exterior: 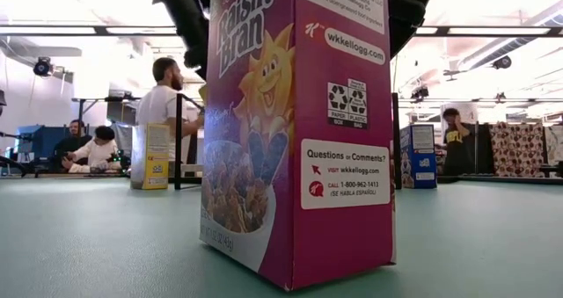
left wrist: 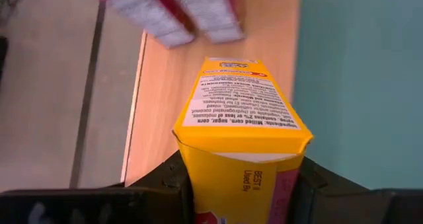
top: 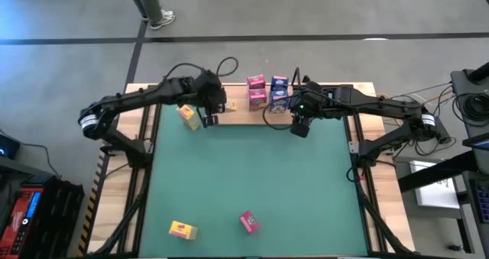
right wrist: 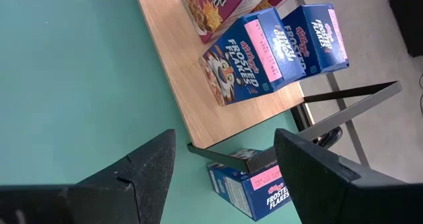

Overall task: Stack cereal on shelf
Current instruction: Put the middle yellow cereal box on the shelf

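Note:
My left gripper point(top: 200, 114) is shut on a yellow cereal box point(top: 188, 115) at the left end of the wooden shelf point(top: 238, 115), along the table's far edge. Two pink boxes point(top: 257, 91) and two blue boxes point(top: 280, 92) stand on the shelf board point(right wrist: 198, 85). A further blue box point(right wrist: 254, 187) shows below the board's end, beside a black wire upright point(right wrist: 350, 92). My right gripper point(right wrist: 225, 178) is open and empty over the green table point(top: 244, 175), by the shelf's right end. A yellow box point(top: 182, 229) and a pink box point(top: 249, 221) lie near the table's front edge. My left gripper pinches the yellow box near one end point(left wrist: 231, 178), one finger point(left wrist: 165, 184) on each of two opposite sides. The box reaches away from the fingers toward the pink boxes, over the line where the shelf board meets the green table. It appears lifted clear.
In the low view the pink Raisin Bran box point(exterior: 295, 131) stands close and fills the middle, with the yellow box point(exterior: 155, 156) and a blue box point(exterior: 420, 156) farther back. People sit and stand in the room beyond. The middle of the green table point(exterior: 88, 236) is bare.

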Action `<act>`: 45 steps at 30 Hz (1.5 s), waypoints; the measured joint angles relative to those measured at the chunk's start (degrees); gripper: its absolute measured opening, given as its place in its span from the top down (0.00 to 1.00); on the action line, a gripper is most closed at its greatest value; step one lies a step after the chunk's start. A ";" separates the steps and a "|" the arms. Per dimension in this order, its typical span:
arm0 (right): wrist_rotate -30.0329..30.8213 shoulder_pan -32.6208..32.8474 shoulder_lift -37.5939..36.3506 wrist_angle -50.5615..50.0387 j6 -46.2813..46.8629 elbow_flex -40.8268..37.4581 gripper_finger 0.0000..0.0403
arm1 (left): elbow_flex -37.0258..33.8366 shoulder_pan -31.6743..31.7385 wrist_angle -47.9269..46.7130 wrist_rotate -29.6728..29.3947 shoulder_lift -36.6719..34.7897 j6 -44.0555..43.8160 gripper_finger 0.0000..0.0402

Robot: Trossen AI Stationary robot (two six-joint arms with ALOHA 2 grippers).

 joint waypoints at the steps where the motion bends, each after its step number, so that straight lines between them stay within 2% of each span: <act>1: 0.00 -0.02 0.00 0.04 0.00 0.00 0.39 | 0.81 1.00 -0.57 0.91 1.09 0.22 0.70; 6: -0.01 0.00 0.00 0.04 0.01 0.00 0.39 | 6.71 4.27 -4.92 5.56 6.13 2.59 0.70; 19: 0.00 0.00 0.00 0.02 0.00 0.00 0.39 | 25.35 9.38 -19.28 6.64 21.25 5.10 0.66; 23: 0.00 -0.01 0.00 0.02 0.05 0.00 0.39 | 28.21 10.62 -19.50 8.27 23.90 6.15 0.66; 37: 0.00 0.00 0.00 0.04 0.00 0.00 0.39 | 36.86 14.77 -21.09 8.27 31.54 7.26 0.66; 45: -0.02 -0.02 0.00 0.04 0.09 0.00 0.39 | 45.19 15.88 -28.07 8.55 36.60 7.26 0.66</act>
